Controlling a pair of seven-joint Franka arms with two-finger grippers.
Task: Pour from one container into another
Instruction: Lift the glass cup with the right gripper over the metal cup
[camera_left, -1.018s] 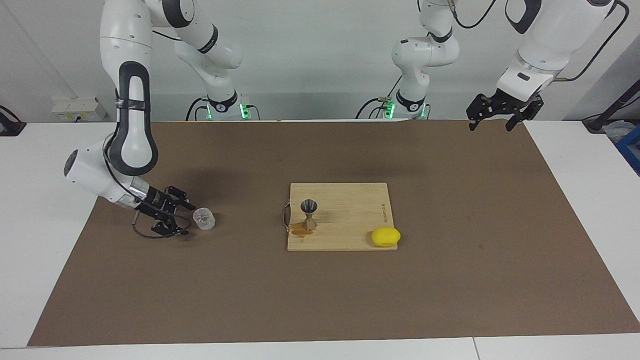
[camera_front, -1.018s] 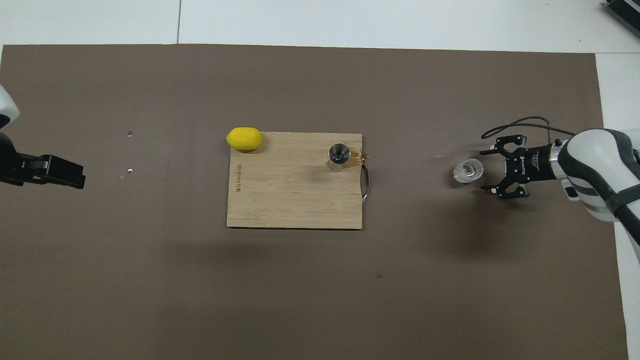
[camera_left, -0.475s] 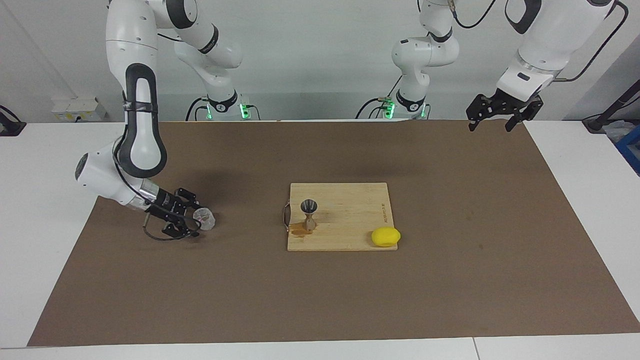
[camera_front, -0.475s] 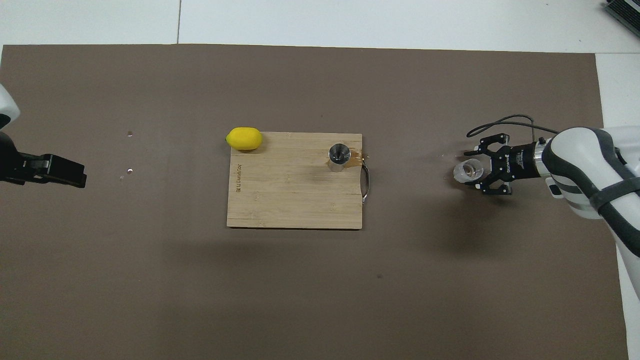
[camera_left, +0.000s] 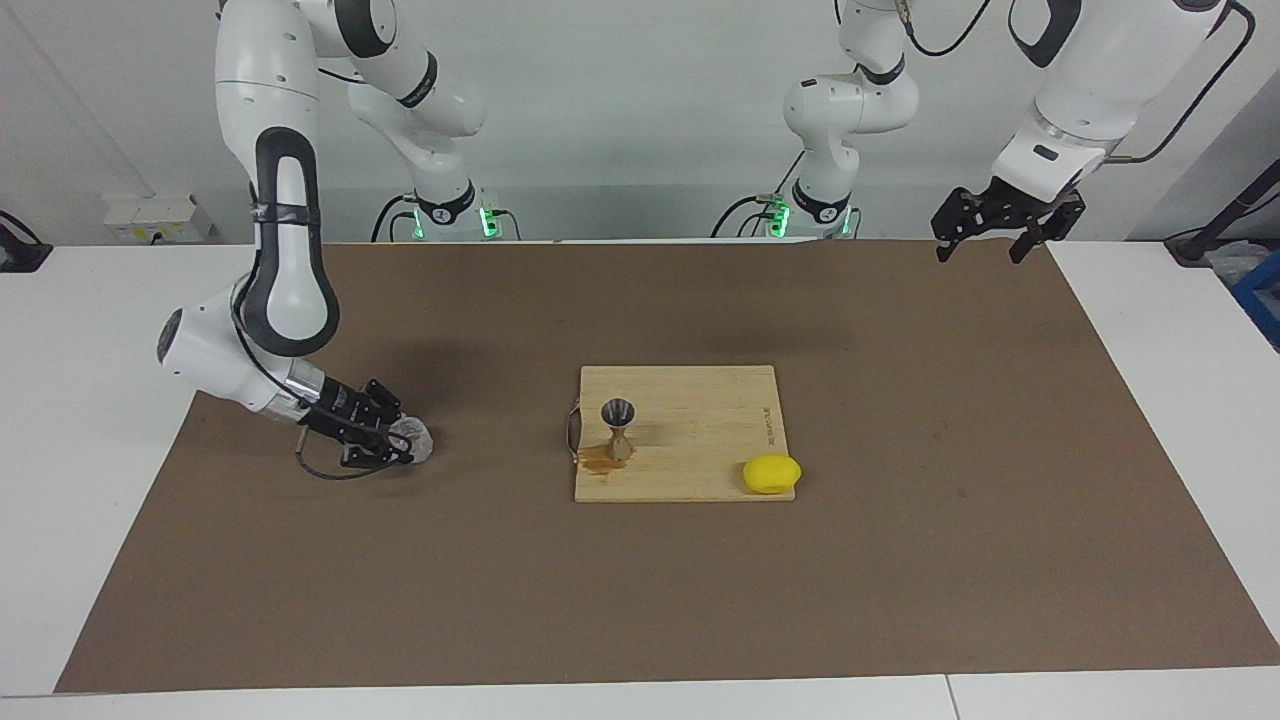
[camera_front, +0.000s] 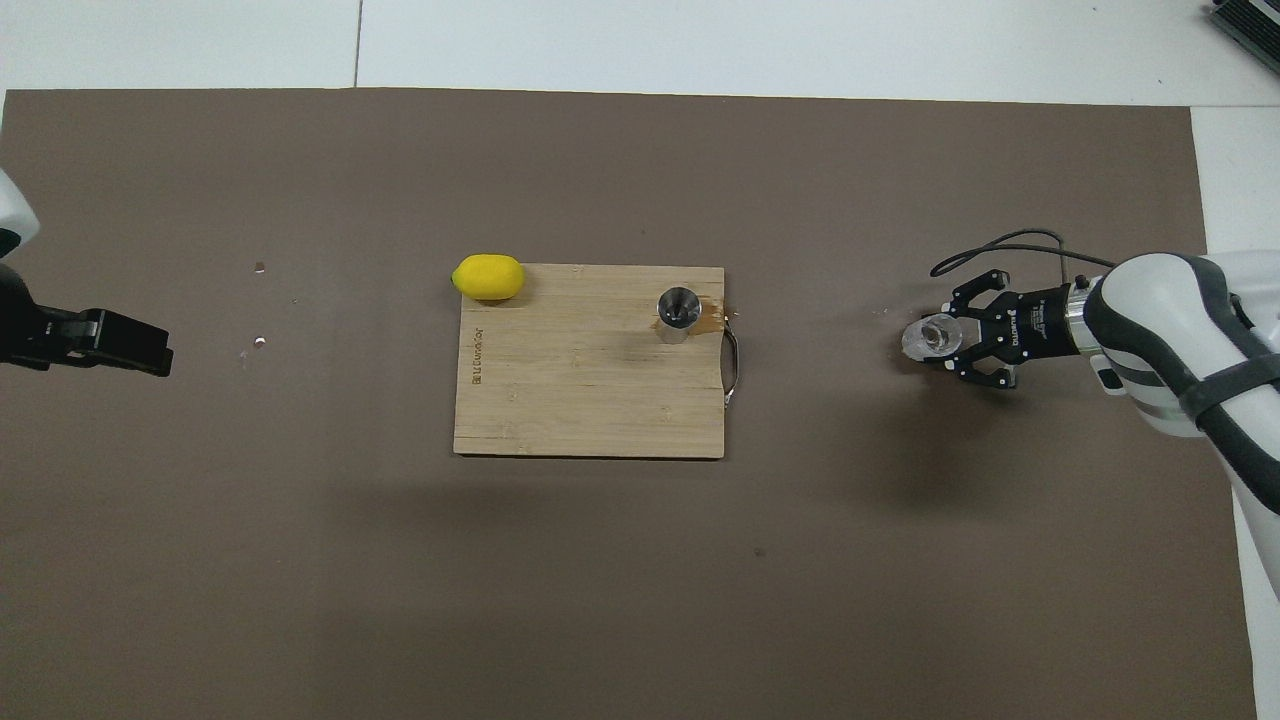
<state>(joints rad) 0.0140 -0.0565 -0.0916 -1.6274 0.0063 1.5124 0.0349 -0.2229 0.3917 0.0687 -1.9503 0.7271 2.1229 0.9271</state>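
Observation:
The clear ribbed cup (camera_left: 416, 438) (camera_front: 928, 337) sits on the brown mat toward the right arm's end of the table. My right gripper (camera_left: 403, 442) (camera_front: 946, 338) is low and slants downward, shut on the cup with a finger on each side. The silver hourglass jigger (camera_left: 617, 428) (camera_front: 678, 313) stands upright on the wooden board (camera_left: 700, 420) (camera_front: 580, 390), a small brown spill (camera_left: 598, 460) beside it. My left gripper (camera_left: 980, 253) (camera_front: 140, 345) waits open, raised over the mat's edge at the left arm's end.
A yellow lemon (camera_left: 771, 473) (camera_front: 488, 277) rests at the board's corner farthest from the robots, toward the left arm's end. The board has a metal handle (camera_front: 733, 370) on the side facing the cup. The brown mat (camera_left: 900, 550) covers most of the table.
My right gripper has slid up to the clear cup and closed its fingers around it. The left arm, jigger and lemon have not moved.

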